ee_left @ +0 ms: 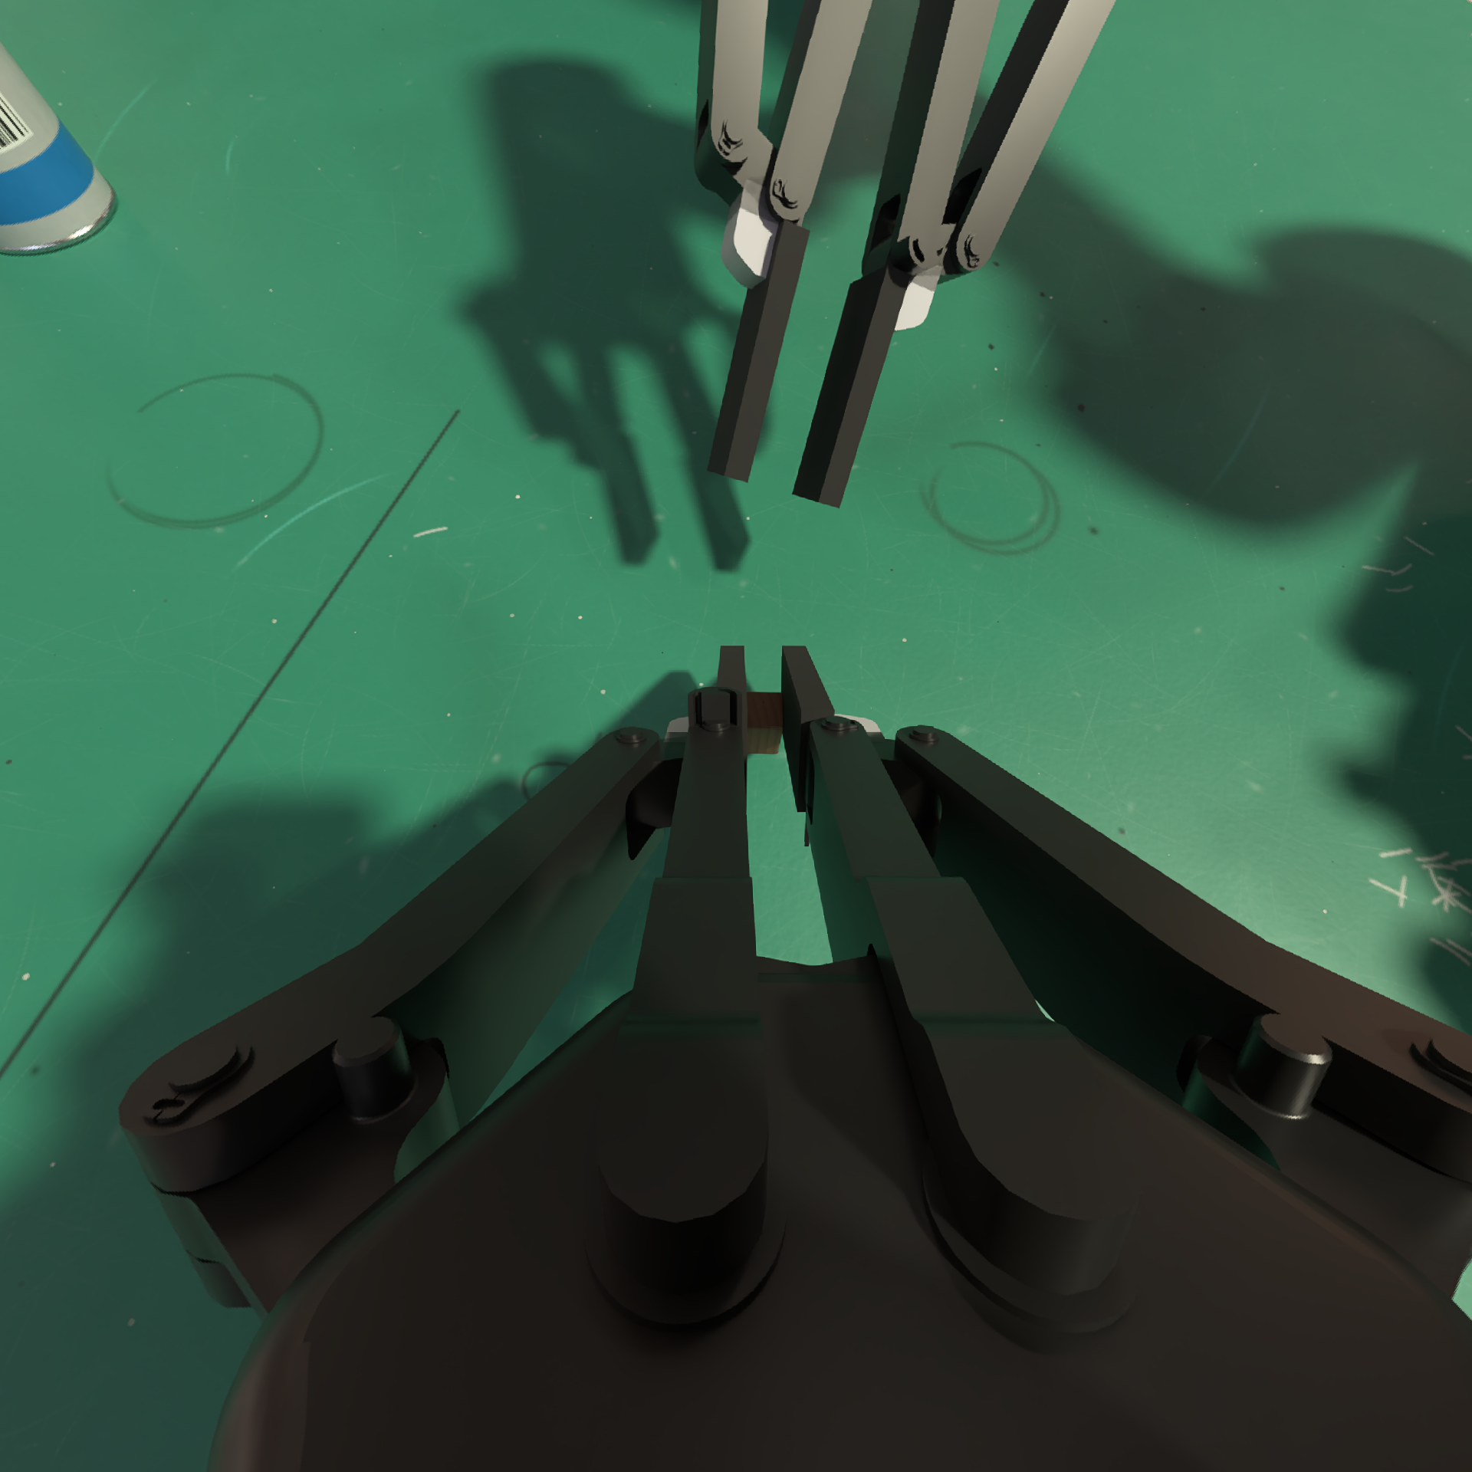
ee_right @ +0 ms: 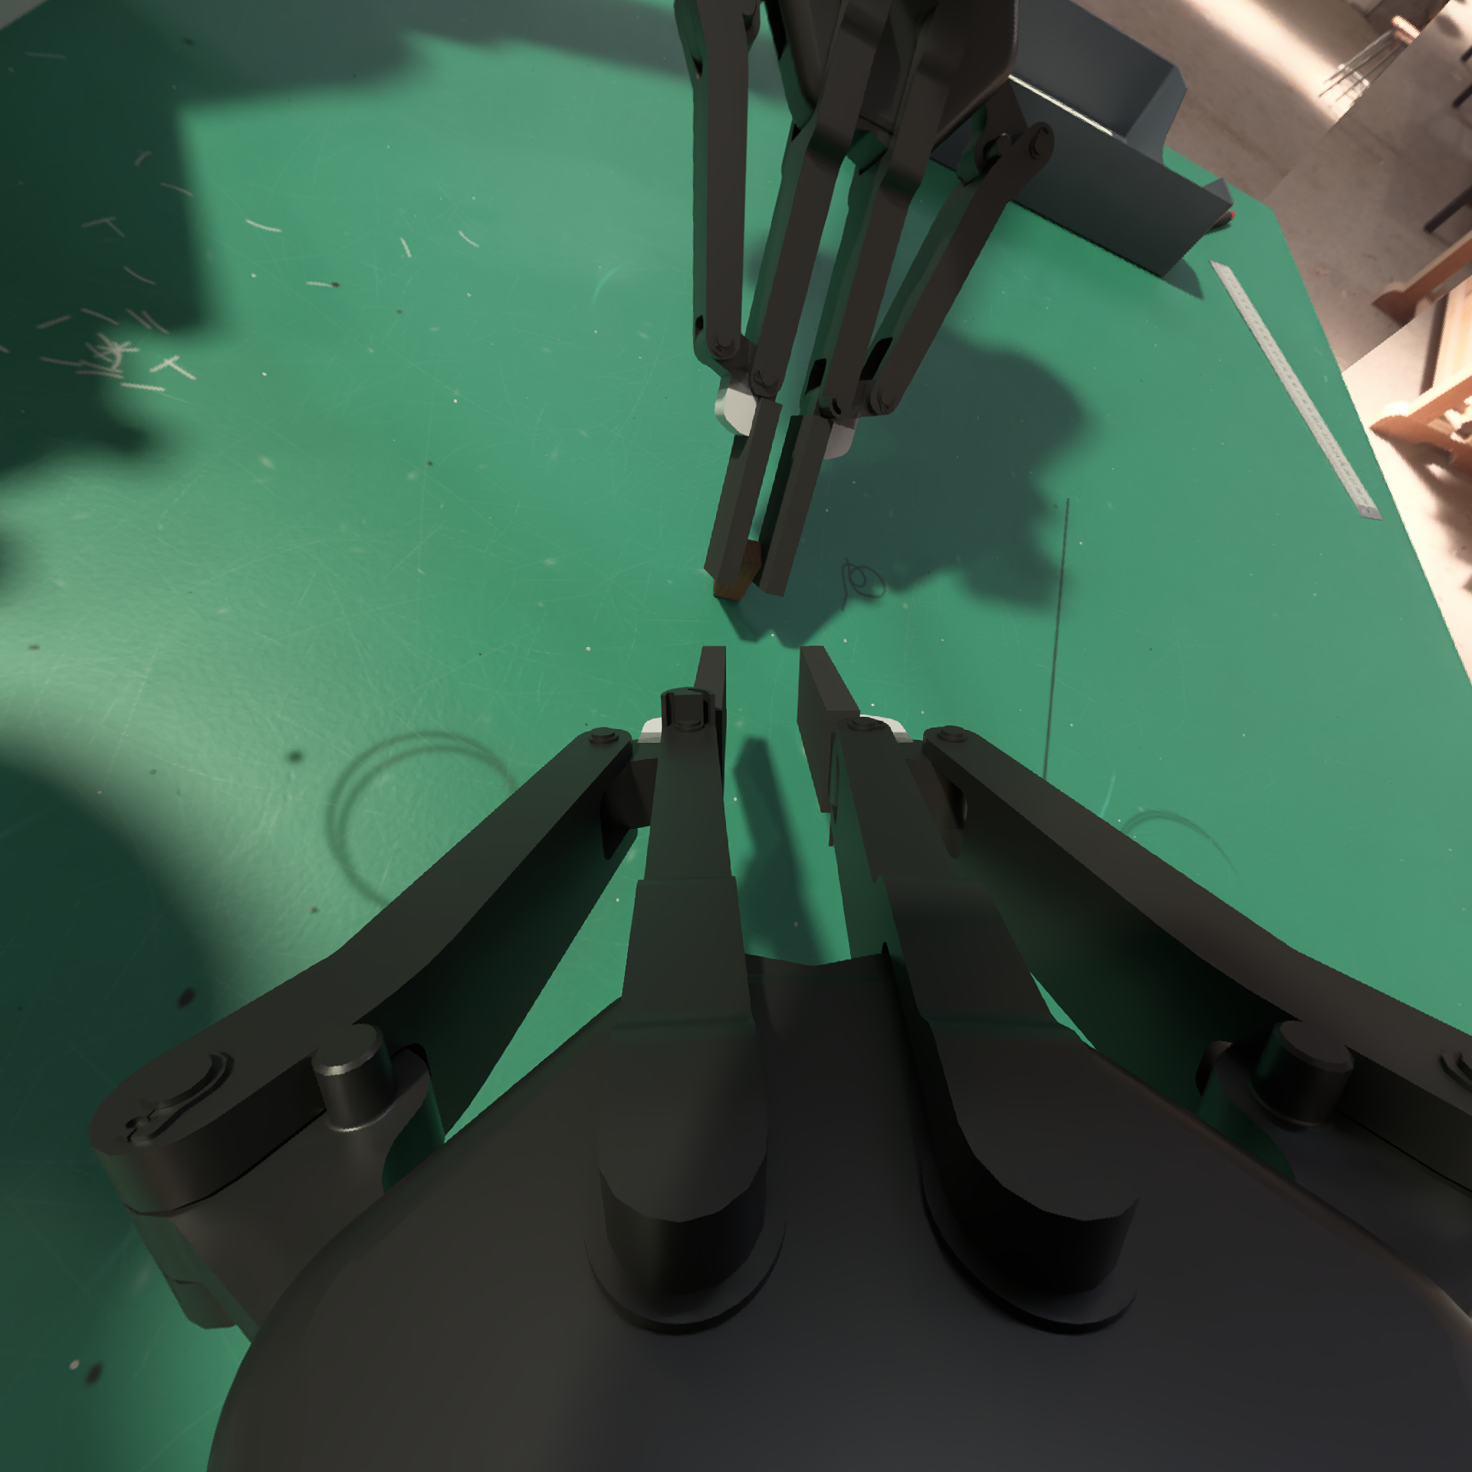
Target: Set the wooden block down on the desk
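Observation:
A small wooden block (ee_left: 763, 717) is pinched between the fingers of my left gripper (ee_left: 763, 653), right at the tips. In the right wrist view the left gripper (ee_right: 749, 585) points down, with the block (ee_right: 739, 575) at its tips, very close to the green desk (ee_right: 398, 518). I cannot tell whether the block touches the desk. My right gripper (ee_right: 761, 657) is empty, its fingers a narrow gap apart. It hangs opposite the left gripper, above the desk, and also shows in the left wrist view (ee_left: 773, 487).
A blue and white can (ee_left: 40, 159) stands at the far left of the left wrist view. A grey box (ee_right: 1115, 183) and a metal ruler (ee_right: 1290, 382) lie near the desk's edge at the right of the right wrist view.

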